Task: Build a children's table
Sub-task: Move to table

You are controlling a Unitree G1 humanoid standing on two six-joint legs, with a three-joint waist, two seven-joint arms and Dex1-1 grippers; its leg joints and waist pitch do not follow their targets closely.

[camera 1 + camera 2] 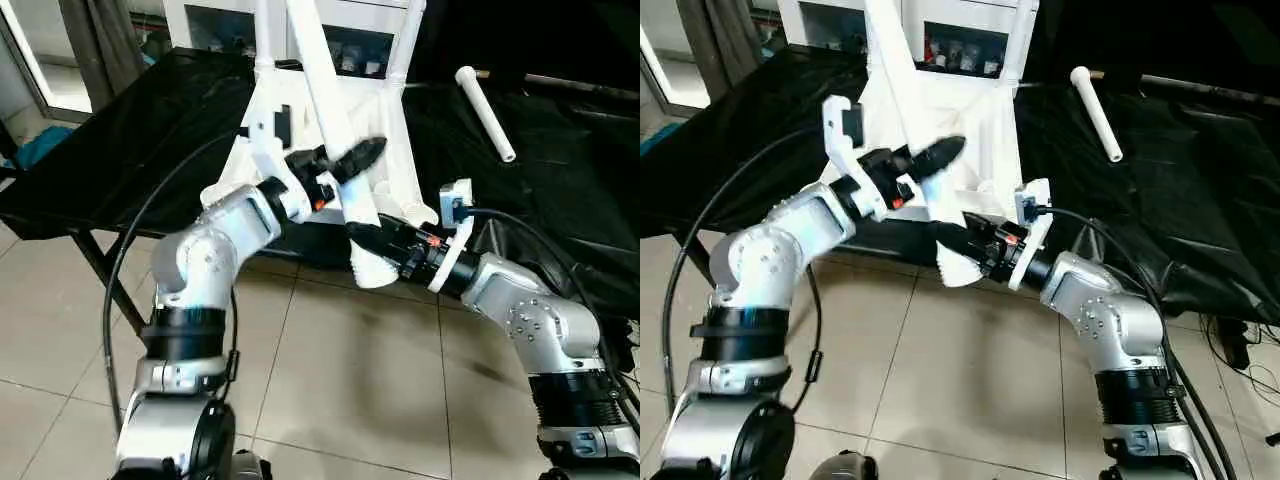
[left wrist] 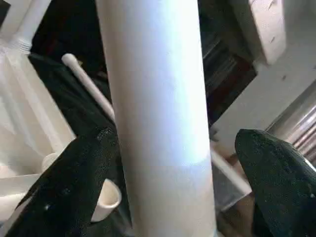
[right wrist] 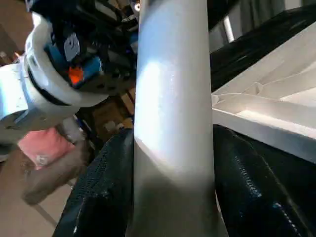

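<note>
In the head views, the white tabletop (image 1: 300, 130) lies upside down on the black-draped bench (image 1: 120, 150), two legs standing in its far sockets, a loose leg (image 1: 485, 112) beside it. The held leg (image 1: 335, 130) leans over the tabletop; the right gripper (image 1: 372, 240) pinches its thick end, while the left gripper (image 1: 345, 165) straddles it higher. At the left wrist, its fingers (image 2: 69, 192) stand spread, the leg's ends cut off. At the right wrist, fingers (image 3: 247, 187) press the leg.

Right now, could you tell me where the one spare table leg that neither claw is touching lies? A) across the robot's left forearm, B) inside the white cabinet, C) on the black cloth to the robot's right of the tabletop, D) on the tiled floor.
C: the loose leg lies alone on the black cloth, to the right of the tabletop.
</note>
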